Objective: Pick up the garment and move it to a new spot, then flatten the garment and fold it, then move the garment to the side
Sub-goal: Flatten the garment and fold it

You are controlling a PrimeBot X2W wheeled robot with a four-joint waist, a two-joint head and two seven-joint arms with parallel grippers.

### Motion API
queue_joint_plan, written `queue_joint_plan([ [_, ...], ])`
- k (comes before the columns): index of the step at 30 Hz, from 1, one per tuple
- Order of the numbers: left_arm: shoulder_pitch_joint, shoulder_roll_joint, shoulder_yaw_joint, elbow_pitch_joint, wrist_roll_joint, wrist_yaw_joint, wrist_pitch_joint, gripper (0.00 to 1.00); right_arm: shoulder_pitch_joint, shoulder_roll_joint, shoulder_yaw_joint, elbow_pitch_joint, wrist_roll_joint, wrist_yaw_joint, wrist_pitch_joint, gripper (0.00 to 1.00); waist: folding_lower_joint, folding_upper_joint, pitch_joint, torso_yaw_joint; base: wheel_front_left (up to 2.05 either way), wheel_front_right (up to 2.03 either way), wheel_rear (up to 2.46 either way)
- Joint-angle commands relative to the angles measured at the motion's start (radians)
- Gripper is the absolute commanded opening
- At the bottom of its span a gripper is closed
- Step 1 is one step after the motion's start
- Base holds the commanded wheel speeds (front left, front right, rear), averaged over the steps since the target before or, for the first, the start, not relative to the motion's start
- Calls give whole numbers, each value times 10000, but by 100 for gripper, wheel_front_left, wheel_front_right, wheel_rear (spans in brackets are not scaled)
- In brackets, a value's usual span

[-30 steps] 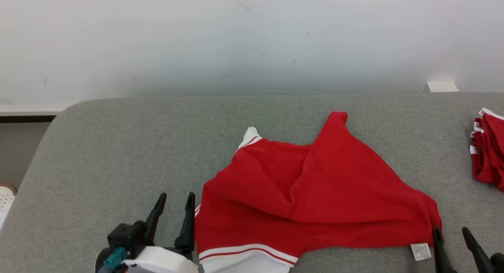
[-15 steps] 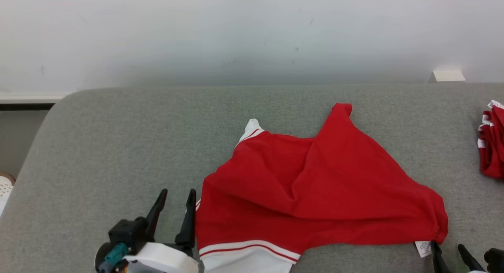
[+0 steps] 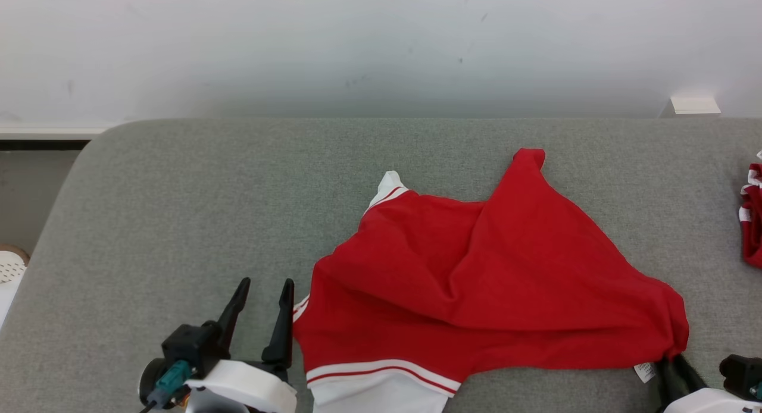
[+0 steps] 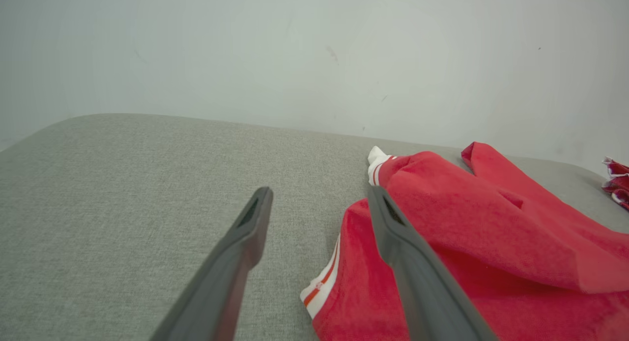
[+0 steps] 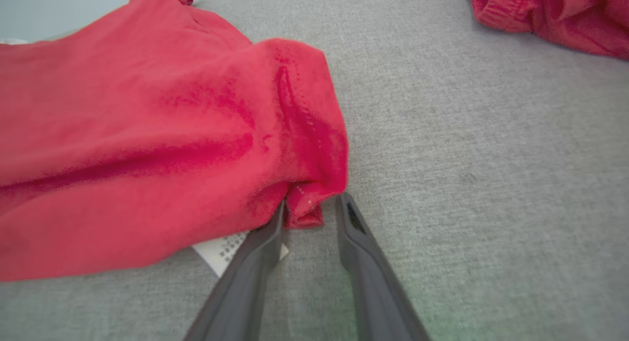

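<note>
The red garment with white striped trim lies crumpled on the grey cushioned surface. My left gripper stands open just left of the garment's trimmed edge, empty; in the left wrist view its right finger overlaps the red garment. My right gripper is at the garment's near right corner, beside a white label. In the right wrist view my right gripper has its jaws partly drawn in with the bunched corner of the garment between the tips; a small gap remains.
A second red and white garment lies at the surface's right edge, also the red heap in the right wrist view. A white wall rises behind. A white basket sits off the left edge, a small white block at the back right.
The camera has shifted. My right gripper's jaws have narrowed around the garment's near right corner, which now looks bunched. The left gripper stays open in place.
</note>
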Motion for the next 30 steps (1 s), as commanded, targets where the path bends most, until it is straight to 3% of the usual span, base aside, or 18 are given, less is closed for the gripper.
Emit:
queue_joint_plan([
  [1, -32, 68, 33, 42, 32, -14, 0, 100, -25, -54, 113, 152, 66, -20, -40, 0, 0, -1, -26, -5, 0, 0, 0],
  [9, 138, 30, 95, 6, -19, 57, 0, 100, 2, -654, -52, 116, 55, -21, -489, 0, 0, -1, -130, -149, 0, 0, 0],
  [19, 193, -7, 106, 50, -104, 61, 0, 100, 618, -1380, -20, -503, -316, -23, 453, 0, 0, -1, -225, -341, 0, 0, 0],
  [20, 187, -10, 104, 70, -111, 56, 0, 100, 644, -1421, -77, -516, -385, -23, 514, 18, 0, -1, -244, -350, 0, 0, 0],
  [21, 179, -10, 97, 83, -119, 50, 0, 100, 664, -1421, -125, -525, -413, -23, 522, 79, 0, -1, -257, -356, 0, 0, 0],
  [22, 172, -15, 81, 102, -123, 47, 0, 100, 676, -1376, -181, -524, -431, -23, 533, 100, 0, -1, -273, -358, 0, 0, 0],
  [30, 194, -31, 76, 225, -197, 48, 0, 100, 643, -1020, -626, -1201, -622, -21, 236, 100, 0, -1, -460, -347, 0, 0, 0],
])
